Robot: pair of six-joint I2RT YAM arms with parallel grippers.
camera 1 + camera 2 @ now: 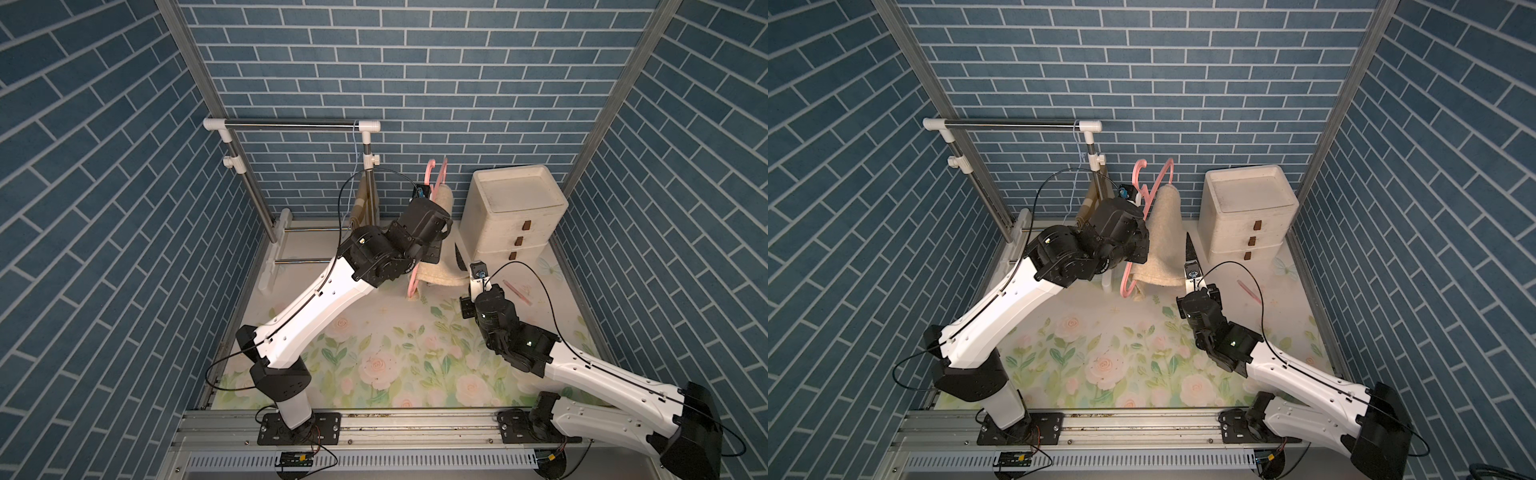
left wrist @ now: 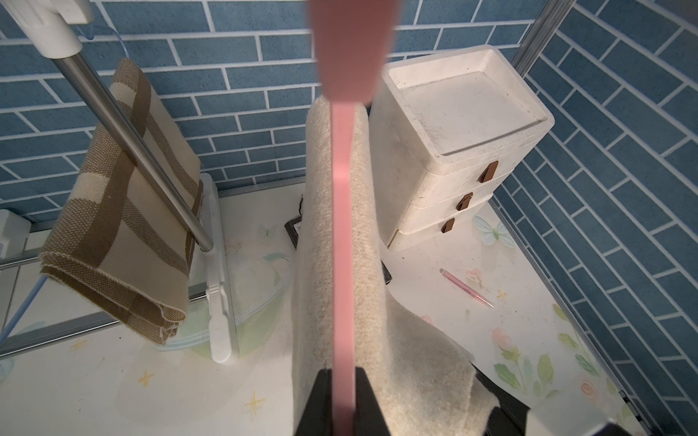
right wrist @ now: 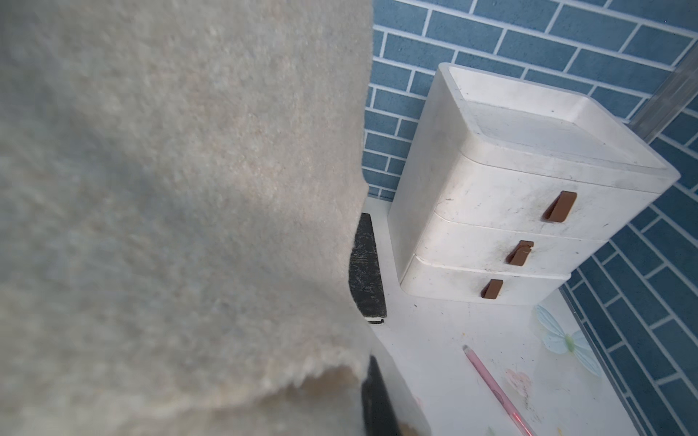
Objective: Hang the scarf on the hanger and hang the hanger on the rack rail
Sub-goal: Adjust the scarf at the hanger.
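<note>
Cream fleece, the scarf (image 1: 1162, 235) sits just above the middle of both top views, already folded over the pink hanger (image 2: 343, 226). One half falls on each side of the bar.

Its long axis runs from the fold, upper middle of the frame near the back wall, down to the hem at centre. The hanger lies along much the same line, hook end uppermost. In the left wrist view I see it edge-on.

The left gripper (image 2: 343, 373) has its fingers (image 2: 319, 404) clamped on the hanger's bar, carrying it clear of the worktop (image 1: 1100, 357). The right gripper (image 3: 363, 381) is closed at the hem's lower right corner. The corner flares out towards it, so I judge it has the fabric pinched, though one finger is hidden.

I take this as the settling step: draped, not yet evened. Next I'd want a gentle draw on that corner, along the scarf's length. The left should hold steady so nothing slides off.

The white drawer unit (image 1: 1246, 220) is to the right, and a pink pen (image 2: 466, 287) lies in front of it. The clothes rail (image 1: 1013, 123) is upper left, carrying a checked cloth (image 2: 124, 211).
</note>
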